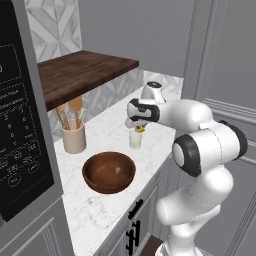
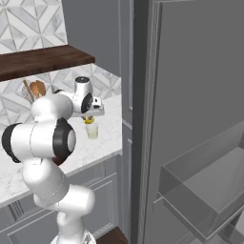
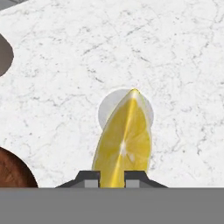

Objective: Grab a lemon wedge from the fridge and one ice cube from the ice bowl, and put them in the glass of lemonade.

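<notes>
Small bright yellow lemon wedge [image 3: 123, 144] is pinched between the two dark fingertips of the gripper [image 3: 112, 177], jaws clenched on its base, long axis pointing straight away from the hand. Directly beneath its tip sits the short clear glass of lemonade [image 1: 135, 139] on the white marble counter [image 1: 100, 200]. Wide dark brown wooden ice bowl [image 1: 108, 171] lies nearer, to the left. Next move is probably a straight-down release.

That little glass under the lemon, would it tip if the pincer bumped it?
Probably. The glass of lemonade looks small and light beside the ice bowl, so a bump might slide or tip it. The lemon wedge in the pincer seems firm.
</notes>
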Robot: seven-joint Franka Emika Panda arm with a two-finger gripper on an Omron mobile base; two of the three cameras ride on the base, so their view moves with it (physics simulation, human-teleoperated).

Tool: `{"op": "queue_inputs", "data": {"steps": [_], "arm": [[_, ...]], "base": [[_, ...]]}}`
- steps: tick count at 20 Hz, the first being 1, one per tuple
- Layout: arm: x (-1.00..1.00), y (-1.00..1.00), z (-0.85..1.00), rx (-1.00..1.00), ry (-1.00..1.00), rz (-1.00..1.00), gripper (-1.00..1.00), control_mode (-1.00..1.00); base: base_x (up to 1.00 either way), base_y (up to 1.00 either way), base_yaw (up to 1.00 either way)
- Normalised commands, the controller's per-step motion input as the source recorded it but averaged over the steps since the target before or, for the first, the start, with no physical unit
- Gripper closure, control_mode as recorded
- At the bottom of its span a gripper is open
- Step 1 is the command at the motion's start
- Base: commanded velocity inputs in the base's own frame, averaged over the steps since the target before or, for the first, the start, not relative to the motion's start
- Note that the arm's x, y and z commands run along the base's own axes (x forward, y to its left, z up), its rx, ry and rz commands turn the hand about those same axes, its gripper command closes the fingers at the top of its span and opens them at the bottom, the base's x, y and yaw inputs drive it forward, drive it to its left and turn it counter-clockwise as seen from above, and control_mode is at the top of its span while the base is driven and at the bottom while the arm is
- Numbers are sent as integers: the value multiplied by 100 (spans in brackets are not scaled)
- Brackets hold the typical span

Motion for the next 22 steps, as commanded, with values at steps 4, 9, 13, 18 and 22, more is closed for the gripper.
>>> {"op": "queue_inputs", "data": {"steps": [4,9,13,18,22], "arm": [[18,0,-1,0,0,0,100,-100],[30,0,0,0,0,0,100,-100],[21,0,0,0,0,0,100,-100],[12,0,0,0,0,0,100,-100],[23,6,-11,-3,6,0,100,-100]], "base": [[0,0,0],[0,0,0],[0,0,0],[0,0,0],[0,0,0]]}}
